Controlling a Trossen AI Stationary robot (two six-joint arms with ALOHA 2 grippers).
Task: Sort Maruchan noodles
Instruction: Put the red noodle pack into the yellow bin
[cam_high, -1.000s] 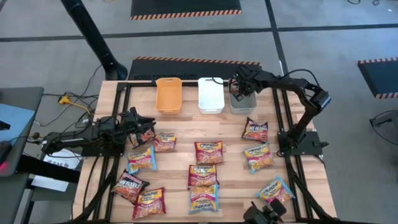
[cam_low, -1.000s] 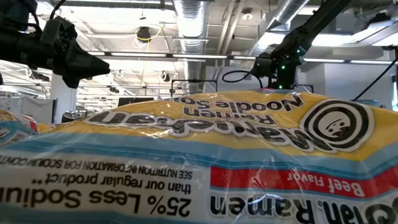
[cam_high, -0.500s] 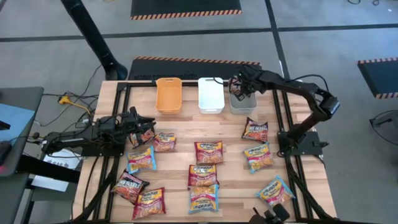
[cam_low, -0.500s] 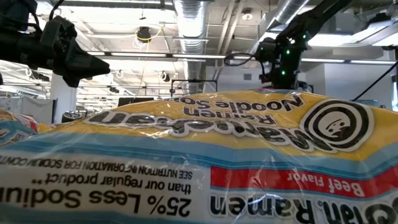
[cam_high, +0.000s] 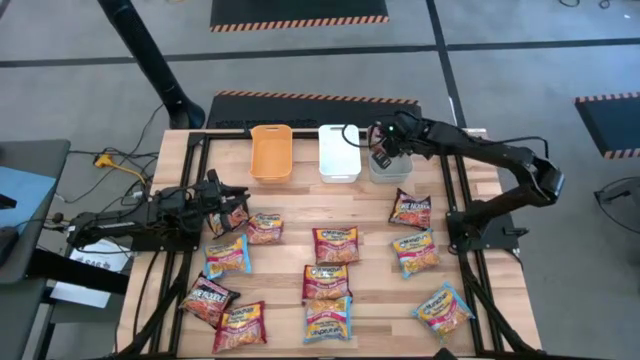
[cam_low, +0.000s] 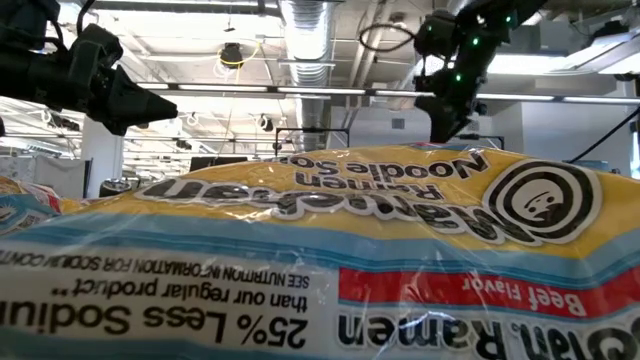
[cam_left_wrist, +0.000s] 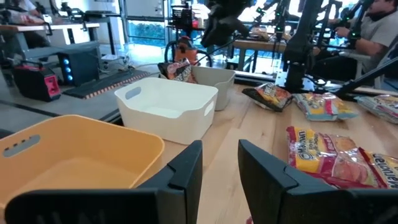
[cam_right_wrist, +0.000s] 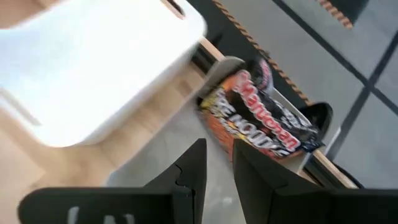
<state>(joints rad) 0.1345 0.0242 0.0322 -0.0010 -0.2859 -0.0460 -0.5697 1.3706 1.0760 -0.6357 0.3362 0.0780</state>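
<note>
Noodle packets (cam_high: 336, 244) — light, crinkly, brittle inside — pinch an edge; both grippers' fingers (cam_left_wrist: 186, 168) stand slightly apart, empty.

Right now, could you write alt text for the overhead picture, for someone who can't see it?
Eleven noodle packets lie scattered on a wooden table. Three bins stand in a row at the far edge: orange, white, grey. The right gripper hovers at the grey bin; the left gripper waits near the table's left edge.

orange bin (cam_left_wrist: 68, 158), white bin (cam_left_wrist: 163, 107), noodle packets (cam_left_wrist: 329, 155)
</note>
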